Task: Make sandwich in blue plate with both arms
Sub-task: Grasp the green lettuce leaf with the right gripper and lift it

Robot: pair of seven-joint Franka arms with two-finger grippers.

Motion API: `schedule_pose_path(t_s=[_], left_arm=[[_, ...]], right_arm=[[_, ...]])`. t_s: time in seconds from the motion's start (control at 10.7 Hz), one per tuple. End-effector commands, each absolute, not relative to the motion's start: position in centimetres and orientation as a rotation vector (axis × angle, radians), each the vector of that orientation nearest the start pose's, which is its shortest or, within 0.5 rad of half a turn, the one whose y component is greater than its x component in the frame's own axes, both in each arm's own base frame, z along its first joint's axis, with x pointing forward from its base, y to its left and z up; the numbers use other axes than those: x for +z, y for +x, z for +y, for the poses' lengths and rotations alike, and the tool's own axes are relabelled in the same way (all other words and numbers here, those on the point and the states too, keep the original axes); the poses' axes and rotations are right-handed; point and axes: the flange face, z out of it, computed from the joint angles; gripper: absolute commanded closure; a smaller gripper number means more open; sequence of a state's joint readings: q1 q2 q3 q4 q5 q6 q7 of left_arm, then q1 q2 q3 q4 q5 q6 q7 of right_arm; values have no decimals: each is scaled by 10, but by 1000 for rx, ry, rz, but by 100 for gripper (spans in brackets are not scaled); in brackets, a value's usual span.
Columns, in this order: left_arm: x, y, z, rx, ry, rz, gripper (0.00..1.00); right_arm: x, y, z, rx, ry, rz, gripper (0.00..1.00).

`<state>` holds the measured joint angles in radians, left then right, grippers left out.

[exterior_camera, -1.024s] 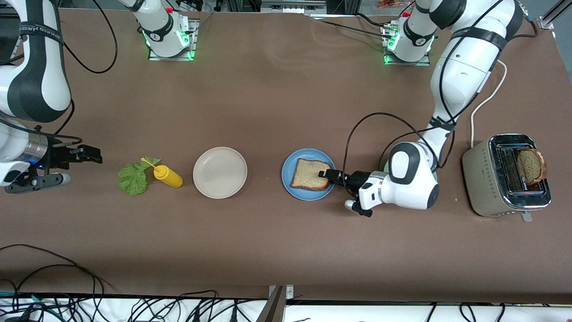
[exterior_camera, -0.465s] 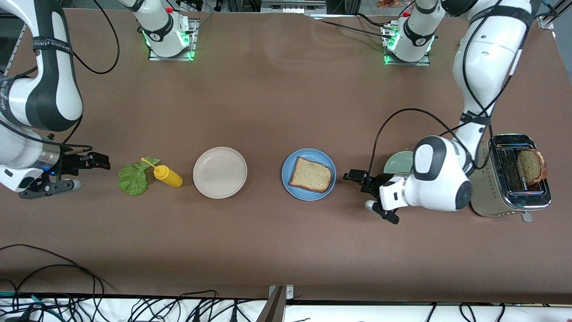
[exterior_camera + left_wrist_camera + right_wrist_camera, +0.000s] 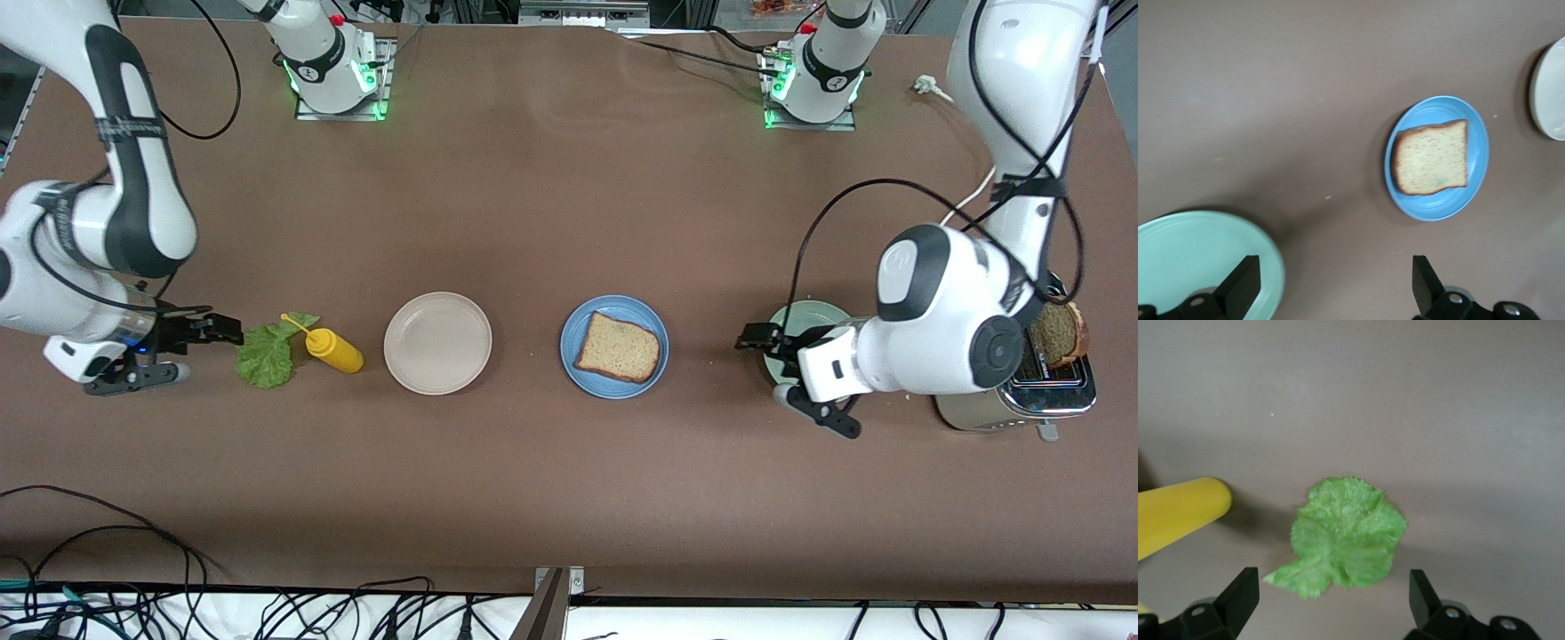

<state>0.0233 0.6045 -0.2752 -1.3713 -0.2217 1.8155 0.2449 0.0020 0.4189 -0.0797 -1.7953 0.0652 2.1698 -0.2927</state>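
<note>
We see the left gripper (image 3: pixel 756 339) has drawn back, released, from the bread slice (image 3: pixel 620 347) on the blue plate (image 3: pixel 573 331) to over the pale green plate (image 3: pixel 805 315). The right gripper (image 3: pixel 224 328), released, has advanced to the lettuce leaf (image 3: pixel 265 356).

Your left arm hides most of the toaster (image 3: pixel 1062 400) and part of the pale green plate (image 3: pixel 805 313); the left wrist view's edge cuts the beige plate (image 3: pixel 1550 90).
</note>
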Motion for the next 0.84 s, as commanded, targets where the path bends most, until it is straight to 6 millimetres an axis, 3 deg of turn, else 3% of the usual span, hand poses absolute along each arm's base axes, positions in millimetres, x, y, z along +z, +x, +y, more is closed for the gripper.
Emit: schedule_pose_path(t_s=[0.0, 0.19, 0.37, 0.74], left_arm=[[418, 684, -98, 155, -3367, 598, 0], [442, 679, -72, 137, -3340, 559, 0], [482, 667, -66, 97, -3137, 606, 0], [532, 649, -39, 96, -2971, 599, 0]], right_arm=[[261, 624, -40, 28, -3097, -293, 0], [243, 623, -41, 35, -3097, -291, 0], [225, 617, -41, 65, -3093, -292, 0], [194, 597, -40, 52, -3098, -288, 0]])
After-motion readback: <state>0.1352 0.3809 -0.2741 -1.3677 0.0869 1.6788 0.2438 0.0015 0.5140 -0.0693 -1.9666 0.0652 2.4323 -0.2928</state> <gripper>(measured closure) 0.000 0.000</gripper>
